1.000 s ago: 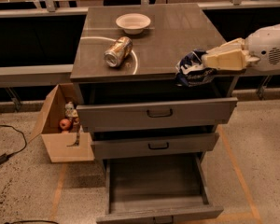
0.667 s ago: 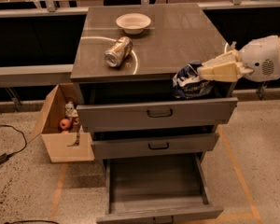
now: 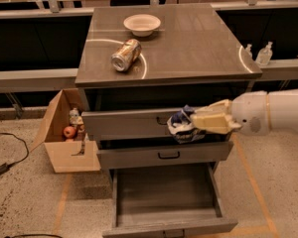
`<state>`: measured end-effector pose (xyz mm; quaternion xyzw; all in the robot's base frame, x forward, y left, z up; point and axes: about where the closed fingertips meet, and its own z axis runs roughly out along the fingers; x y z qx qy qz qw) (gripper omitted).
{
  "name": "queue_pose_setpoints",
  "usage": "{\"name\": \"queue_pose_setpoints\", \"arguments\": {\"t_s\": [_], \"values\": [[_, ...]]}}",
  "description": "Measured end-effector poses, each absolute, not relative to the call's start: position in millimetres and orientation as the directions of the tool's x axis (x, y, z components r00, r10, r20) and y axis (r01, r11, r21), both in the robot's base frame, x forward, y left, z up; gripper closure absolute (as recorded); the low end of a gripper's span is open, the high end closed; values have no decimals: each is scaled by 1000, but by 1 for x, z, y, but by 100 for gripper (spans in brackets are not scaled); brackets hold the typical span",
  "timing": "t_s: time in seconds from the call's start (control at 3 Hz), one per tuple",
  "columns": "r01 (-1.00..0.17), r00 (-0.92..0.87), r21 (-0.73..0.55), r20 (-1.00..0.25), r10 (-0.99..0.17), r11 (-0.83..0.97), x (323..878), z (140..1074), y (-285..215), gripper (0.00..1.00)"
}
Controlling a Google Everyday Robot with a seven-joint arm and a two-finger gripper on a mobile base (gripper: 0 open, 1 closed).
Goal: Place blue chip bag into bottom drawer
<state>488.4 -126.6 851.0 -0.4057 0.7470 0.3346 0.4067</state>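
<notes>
1. The claw (image 3: 195, 121) reaches in sideways on its white arm (image 3: 275, 118) and hangs in front of the cabinet's top drawer (image 3: 124, 124). It is clenched on the blue chip bag (image 3: 181, 128), which sticks out past its tip, crumpled, and touches nothing else that shows.
2. The bag is held clear of the cabinet front and not over the cabinet top (image 3: 193, 48). I judge this is so it can go straight down without catching an edge.
3. The bottom drawer (image 3: 161, 190) lies well below the claw, pulled fully out and showing a bare floor. It is open so the bag can be dropped or lowered in from above.
4. The middle drawer (image 3: 139, 157) sits just under the claw and looks partly open. Its front could still brush the bag on the way down if the claw stays close to the cabinet.
5. A can (image 3: 125, 55) lies on its side on the top, above and beyond the claw, and a white bowl (image 3: 142, 24) stands farther back. Both are well apart from the bag and out of its way.
6. A cardboard box (image 3: 59, 150) sits on the floor at the far side of the cabinet from the claw.
7. The bag shows white patches on dark blue, but no brand name can be read. The print on the can cannot be read either.
</notes>
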Motion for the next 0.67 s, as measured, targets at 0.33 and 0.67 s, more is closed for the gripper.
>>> {"name": "queue_pose_setpoints", "arguments": {"t_s": [0.33,0.67], "values": [[-882,-362,183,-853,-377,433,466,777,-103,100],[-857,-437,228,-798,-415,463,439,701,-96,100]]}}
